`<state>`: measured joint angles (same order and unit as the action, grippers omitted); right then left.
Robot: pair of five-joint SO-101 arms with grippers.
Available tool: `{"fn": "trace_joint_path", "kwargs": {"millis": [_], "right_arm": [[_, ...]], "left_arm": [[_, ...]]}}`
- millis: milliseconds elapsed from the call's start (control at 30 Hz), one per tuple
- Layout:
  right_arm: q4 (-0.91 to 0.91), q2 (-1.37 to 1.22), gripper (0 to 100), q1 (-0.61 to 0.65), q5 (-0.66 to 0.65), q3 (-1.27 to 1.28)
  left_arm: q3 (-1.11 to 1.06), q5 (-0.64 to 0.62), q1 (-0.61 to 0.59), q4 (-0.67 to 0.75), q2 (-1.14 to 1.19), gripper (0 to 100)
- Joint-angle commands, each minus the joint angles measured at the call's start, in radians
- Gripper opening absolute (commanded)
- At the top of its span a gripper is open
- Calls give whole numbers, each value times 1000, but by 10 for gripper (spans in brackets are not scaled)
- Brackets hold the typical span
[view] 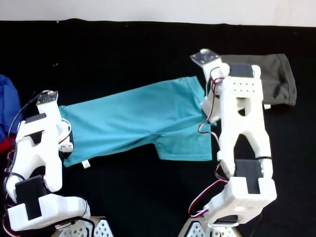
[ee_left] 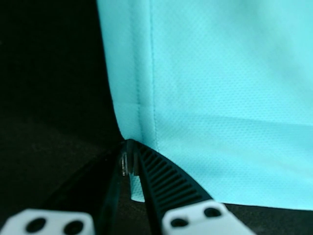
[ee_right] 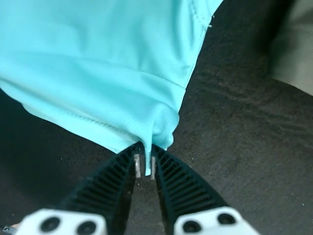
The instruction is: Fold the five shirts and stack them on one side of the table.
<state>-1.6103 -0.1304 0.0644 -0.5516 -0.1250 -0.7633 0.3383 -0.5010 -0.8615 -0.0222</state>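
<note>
A teal shirt (view: 133, 118) lies stretched across the black table between the two arms, with one sleeve spread toward the front. My left gripper (ee_left: 128, 164) is shut on a corner of the shirt's hem (ee_left: 146, 132), at the shirt's left end (view: 66, 134). At the opposite end, near the collar, my right gripper (ee_right: 145, 165) is shut on a bunched fold of the teal shirt (ee_right: 98, 63). From above, that gripper (view: 207, 111) is mostly hidden under its arm. A folded dark grey shirt (view: 276, 79) rests at the back right.
A pile of blue and red cloth (view: 7, 103) sits at the table's left edge. The grey shirt (ee_right: 293, 44) lies just beyond the right gripper. Black tablecloth (view: 123, 54) covers the table behind the teal shirt.
</note>
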Motion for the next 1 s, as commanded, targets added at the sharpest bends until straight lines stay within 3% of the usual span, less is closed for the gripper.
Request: {"fn": "trace_joint_path", "kwargs": {"millis": [0,333,600,867,967], "right_arm": [[-41,8,5,-15,-11,-47],[-90,2,5,-15,-54,56],[35,2,5,-15,-81,231],[77,1,6,-15,-80,243],[70,2,58,-15,-78,243]], "left_arm": [[-1,-11,-13,28,-2,8],[-1,-11,-13,28,-2,8],[-1,-11,-13,28,-2,8],[-1,-11,-13,28,-2,8],[-1,-11,-13,28,-2,8]]}}
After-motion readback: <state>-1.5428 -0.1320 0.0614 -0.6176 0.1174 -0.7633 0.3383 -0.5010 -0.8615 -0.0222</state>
